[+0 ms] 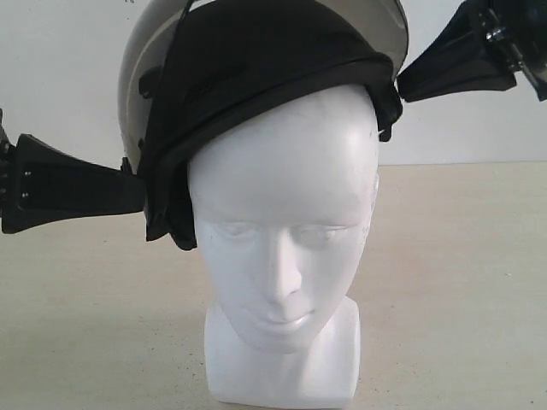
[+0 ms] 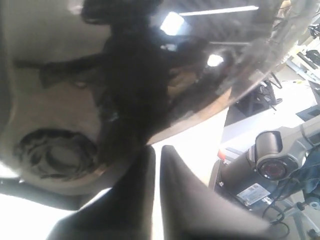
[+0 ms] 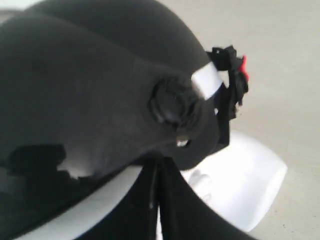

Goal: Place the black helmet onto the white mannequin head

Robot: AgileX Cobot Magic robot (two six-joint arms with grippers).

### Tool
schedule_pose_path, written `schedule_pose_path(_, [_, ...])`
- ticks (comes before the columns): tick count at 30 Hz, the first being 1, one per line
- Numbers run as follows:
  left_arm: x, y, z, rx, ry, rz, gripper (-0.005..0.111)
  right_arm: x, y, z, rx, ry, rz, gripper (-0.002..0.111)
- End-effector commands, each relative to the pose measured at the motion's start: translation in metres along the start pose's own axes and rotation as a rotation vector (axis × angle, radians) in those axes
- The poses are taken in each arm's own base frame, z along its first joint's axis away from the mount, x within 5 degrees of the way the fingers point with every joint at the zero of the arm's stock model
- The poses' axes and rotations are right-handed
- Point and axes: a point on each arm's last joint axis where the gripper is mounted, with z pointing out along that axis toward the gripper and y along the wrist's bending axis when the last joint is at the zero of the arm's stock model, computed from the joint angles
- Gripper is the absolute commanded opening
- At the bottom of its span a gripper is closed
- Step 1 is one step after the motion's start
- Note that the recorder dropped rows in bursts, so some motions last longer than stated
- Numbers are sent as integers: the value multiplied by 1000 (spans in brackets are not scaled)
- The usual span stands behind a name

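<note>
Helmet partly on, not seated yet.
Helmet (image 1: 256,77) sits cocked over crown of mannequin head (image 1: 282,196): L-arm side low by the temple, R-arm side high. Looks like it needs levelling + pushing down. L gripper (image 1: 128,184) fingers pressed together on low rim, R gripper (image 1: 403,85) likewise shut, against high rim. Head upright on beige bench (image 1: 461,282), well fwd of far edge. Matte top, white wall (image 1: 60,77) behind, camera rig (image 2: 270,167) nearby.
</note>
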Motion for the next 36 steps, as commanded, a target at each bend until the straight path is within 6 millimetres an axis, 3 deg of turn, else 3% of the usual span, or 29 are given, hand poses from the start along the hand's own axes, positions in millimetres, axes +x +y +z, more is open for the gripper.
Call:
schedule_pose_path(1, [-3,-6,-3,7,-37,3,4,6,10,-3,-5,26,-11,0])
schedule_pose_path(13, [-5,-13,-6,5,-48,-21,4,11,15,-13,53,18,-19,0])
schedule_pose_path(25, [-7,-36,-15,1,-79,2,4,15,18,-21,96,10,-22,0])
schedule_pose_path(33, [27,-42,-16,-6,-64,-34,4,16,16,-21,120,16,-13,0])
schedule_pose_path(36, [29,-46,-25,-49,-99,-16,4,16,13,-21,145,22,-8,0])
